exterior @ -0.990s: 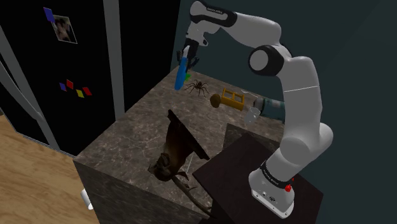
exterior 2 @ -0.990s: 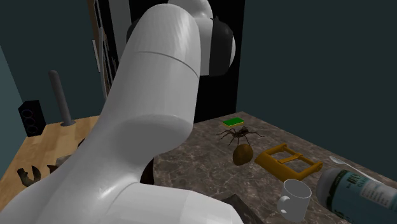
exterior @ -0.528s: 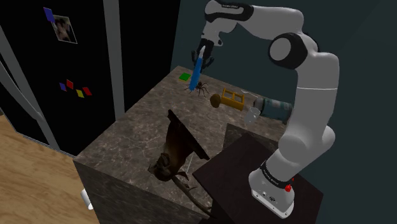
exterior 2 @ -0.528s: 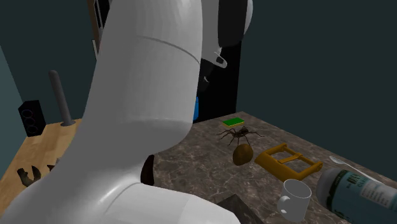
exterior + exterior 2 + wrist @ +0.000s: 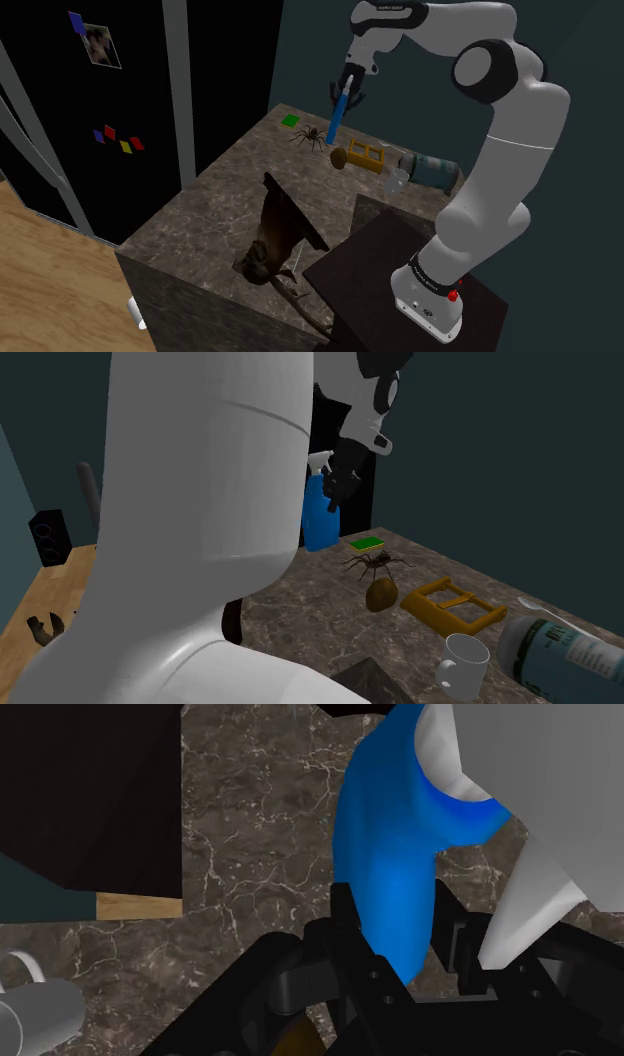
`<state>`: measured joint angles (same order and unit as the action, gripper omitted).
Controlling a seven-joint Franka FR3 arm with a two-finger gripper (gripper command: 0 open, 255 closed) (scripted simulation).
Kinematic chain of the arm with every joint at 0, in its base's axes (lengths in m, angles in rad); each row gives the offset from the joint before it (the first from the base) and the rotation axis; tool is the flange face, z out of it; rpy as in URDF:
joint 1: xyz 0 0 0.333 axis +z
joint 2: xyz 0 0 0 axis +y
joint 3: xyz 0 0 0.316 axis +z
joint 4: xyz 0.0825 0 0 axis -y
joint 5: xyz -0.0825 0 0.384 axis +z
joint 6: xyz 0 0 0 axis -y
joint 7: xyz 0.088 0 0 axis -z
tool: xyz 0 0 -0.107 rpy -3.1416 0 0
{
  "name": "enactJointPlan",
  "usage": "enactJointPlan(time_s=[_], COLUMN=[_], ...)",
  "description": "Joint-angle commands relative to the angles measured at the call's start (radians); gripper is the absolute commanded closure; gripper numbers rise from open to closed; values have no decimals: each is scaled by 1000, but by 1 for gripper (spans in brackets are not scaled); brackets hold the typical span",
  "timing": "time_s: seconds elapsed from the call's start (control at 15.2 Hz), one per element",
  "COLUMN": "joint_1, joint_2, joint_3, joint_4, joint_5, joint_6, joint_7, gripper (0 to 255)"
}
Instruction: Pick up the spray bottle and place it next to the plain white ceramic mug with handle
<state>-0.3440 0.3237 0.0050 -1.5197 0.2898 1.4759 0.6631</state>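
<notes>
A blue spray bottle [image 5: 339, 116] with a white trigger head hangs in the air, my gripper [image 5: 346, 93] shut on its upper part. It is above the dark marbled counter [image 5: 205, 195], just behind the toy spider [image 5: 308, 136]. In the second exterior view the spray bottle [image 5: 320, 520] hangs from the gripper [image 5: 339, 482] to the left of the green pad [image 5: 366, 543]. The white mug [image 5: 464, 665] with a handle stands upright near that view's lower right; in the shoulder view the mug [image 5: 394, 179] is beside the yellow frame. In the wrist view my gripper [image 5: 392, 922] clasps the blue bottle [image 5: 385, 854], and the mug [image 5: 35, 1010] is off to one side.
A brown round object [image 5: 381, 594] and a yellow frame [image 5: 452, 606] lie between the spider [image 5: 376, 562] and the mug. A large teal-labelled jar [image 5: 560, 650] lies on its side beside the mug. A dark figurine [image 5: 276, 232] lies on its side near the counter's front edge.
The arm has carried the spray bottle to the shoulder view's right, from above the green pad to behind the spider. The bottle has come out from behind the arm in the second exterior view.
</notes>
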Motion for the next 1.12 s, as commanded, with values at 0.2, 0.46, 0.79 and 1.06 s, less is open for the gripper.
enactJointPlan(time_s=[0.2, 0.46, 0.79, 1.06], joint_1=[-61, -108, -167, -215], joint_2=[-88, -140, -184, -202], joint_3=[-42, -77, -125, -165], joint_4=[-83, -123, -144, -139], joint_5=[-27, -55, -95, -130], joint_6=[-32, -62, -106, -144], joint_7=[-97, -173, -272, -355], gripper=[255, 255, 255, 255])
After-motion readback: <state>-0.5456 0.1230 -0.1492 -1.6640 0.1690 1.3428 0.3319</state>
